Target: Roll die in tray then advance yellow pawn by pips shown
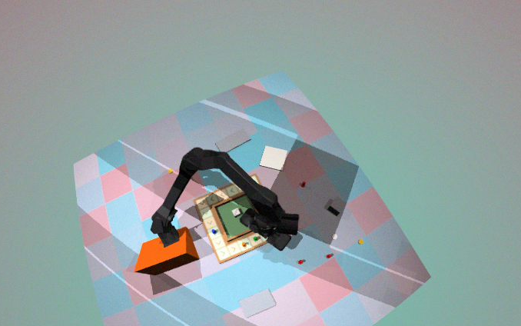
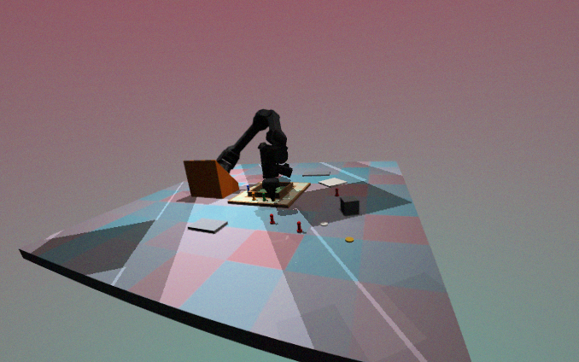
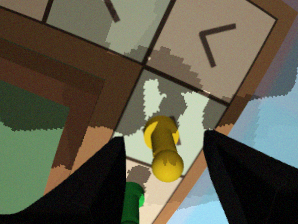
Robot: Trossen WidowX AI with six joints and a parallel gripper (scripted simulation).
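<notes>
The yellow pawn (image 3: 167,165) stands upright on a pale square of the board (image 1: 222,254) (image 2: 299,190) (image 3: 287,30). My gripper (image 3: 164,142) (image 2: 272,197) is open, pointing down, with one finger on each side of the yellow pawn and a visible gap to both fingers. The green pawn (image 1: 256,238) (image 2: 263,196) (image 3: 131,202) stands on the adjoining square, close to the left finger in the wrist view. The white die (image 1: 235,211) lies in the green-floored tray (image 1: 224,221) (image 3: 30,150); its top pips are too small to read. The arm hides the yellow pawn in the top view.
The orange pawn (image 1: 244,244) (image 2: 254,196) and blue pawn (image 1: 214,231) (image 2: 248,188) stand on the board. Beyond it are red pawns (image 1: 300,261) (image 2: 271,219), a dark block (image 1: 333,208) (image 2: 349,206), a white pad (image 1: 273,158) (image 2: 332,182) and small discs.
</notes>
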